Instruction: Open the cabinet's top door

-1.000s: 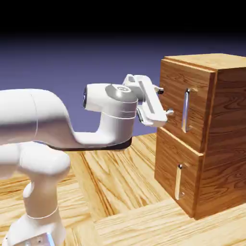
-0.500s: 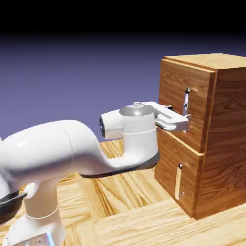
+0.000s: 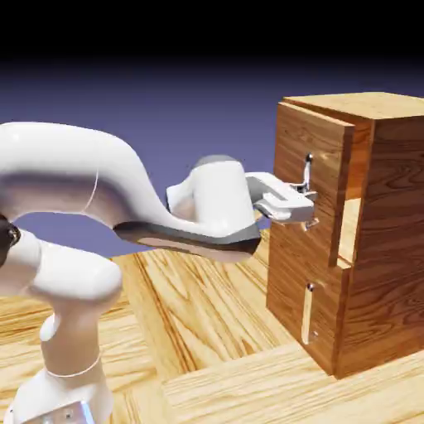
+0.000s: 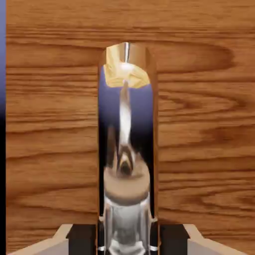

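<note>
Exterior view: my white two-finger claw (image 3: 308,201) is at the long vertical silver bar handle (image 3: 308,170) of the larger, upper wood-grain door (image 3: 310,178) on the boxy brown wood-grain cabinet (image 3: 389,248), which stands at the right on the wooden table (image 3: 199,331). The door stands ajar, a lit gap showing at its right edge; the smaller lower door (image 3: 302,302) is shut.

Hand view: the mirror-bright handle (image 4: 127,149) fills the middle, my grey fingertips (image 4: 67,238) narrowly closed on its sides. I judge the opening begun, with most of the swing left.
</note>
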You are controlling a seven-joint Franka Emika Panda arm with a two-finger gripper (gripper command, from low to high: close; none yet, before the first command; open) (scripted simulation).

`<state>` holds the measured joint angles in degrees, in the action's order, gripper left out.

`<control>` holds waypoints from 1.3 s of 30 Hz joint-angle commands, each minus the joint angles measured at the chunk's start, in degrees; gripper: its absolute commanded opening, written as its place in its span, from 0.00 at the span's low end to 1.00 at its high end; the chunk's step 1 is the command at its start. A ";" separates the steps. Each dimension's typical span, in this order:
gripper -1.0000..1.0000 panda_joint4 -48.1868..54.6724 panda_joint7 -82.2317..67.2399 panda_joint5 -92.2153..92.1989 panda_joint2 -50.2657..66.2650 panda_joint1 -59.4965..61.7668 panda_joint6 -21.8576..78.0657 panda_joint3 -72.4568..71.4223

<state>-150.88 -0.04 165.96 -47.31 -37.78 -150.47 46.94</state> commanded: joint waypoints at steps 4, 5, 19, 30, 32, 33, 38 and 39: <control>0.00 -1.05 7.11 0.04 3.72 8.10 -0.27 -8.31; 0.00 -1.10 9.14 0.48 4.60 10.15 -0.49 -10.38; 0.00 -11.23 0.76 -25.22 -0.82 28.01 5.65 -33.72; 0.00 -17.57 -11.24 -52.63 -7.83 30.09 15.94 -48.90; 0.00 -18.15 -12.98 -57.61 -8.56 29.59 18.50 -51.72; 0.00 -18.35 -13.78 -60.10 -8.82 29.27 19.88 -53.17; 0.00 -18.26 -16.92 -72.56 -8.78 27.22 27.92 -60.89; 0.00 -17.99 -17.36 -75.05 -8.44 26.79 29.76 -62.55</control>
<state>-168.86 -17.45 90.86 -55.76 -10.98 -120.65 -15.60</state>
